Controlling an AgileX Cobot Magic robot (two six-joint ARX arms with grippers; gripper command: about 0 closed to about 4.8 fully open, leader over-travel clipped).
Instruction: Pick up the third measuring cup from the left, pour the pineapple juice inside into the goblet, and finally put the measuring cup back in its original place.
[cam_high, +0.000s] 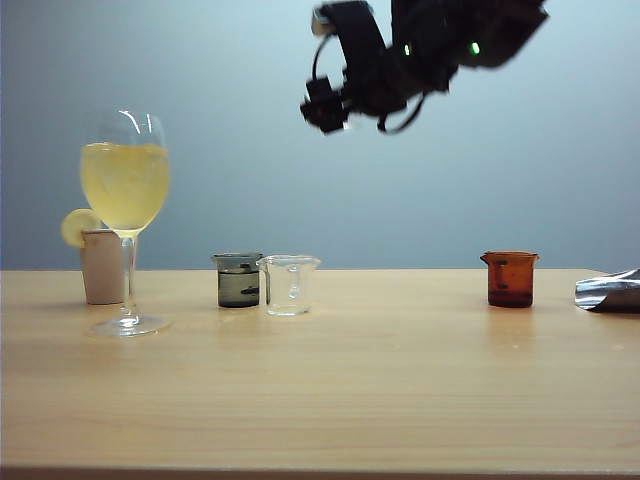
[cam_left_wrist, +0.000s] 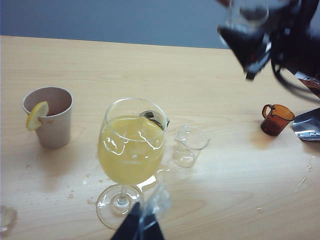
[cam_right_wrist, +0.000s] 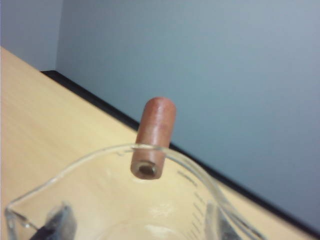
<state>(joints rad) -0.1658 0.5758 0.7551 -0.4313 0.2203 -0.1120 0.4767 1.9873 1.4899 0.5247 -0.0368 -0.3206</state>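
Observation:
The goblet (cam_high: 124, 185) stands at the table's left, its bowl well filled with pale yellow pineapple juice (cam_left_wrist: 129, 160). High above the table's middle, my right gripper (cam_high: 326, 104) is shut on the third measuring cup (cam_right_wrist: 165, 200), a clear beaker with a reddish-brown peg on its rim. Its dark fingers (cam_right_wrist: 56, 224) press the glass from both sides, and I see no yellow liquid in it. The left wrist view has this held cup (cam_left_wrist: 248, 12) near the frame's edge. My left gripper (cam_left_wrist: 140, 229) hangs shut high above the table, holding nothing.
Right of the goblet stand a smoky-grey beaker (cam_high: 238, 280) and a clear beaker (cam_high: 289, 285). An amber beaker (cam_high: 509, 279) and a crumpled foil piece (cam_high: 610, 291) are at the far right. A beige cup with a lemon slice (cam_high: 102, 265) is behind the goblet. Droplets (cam_left_wrist: 75, 187) dot the wood.

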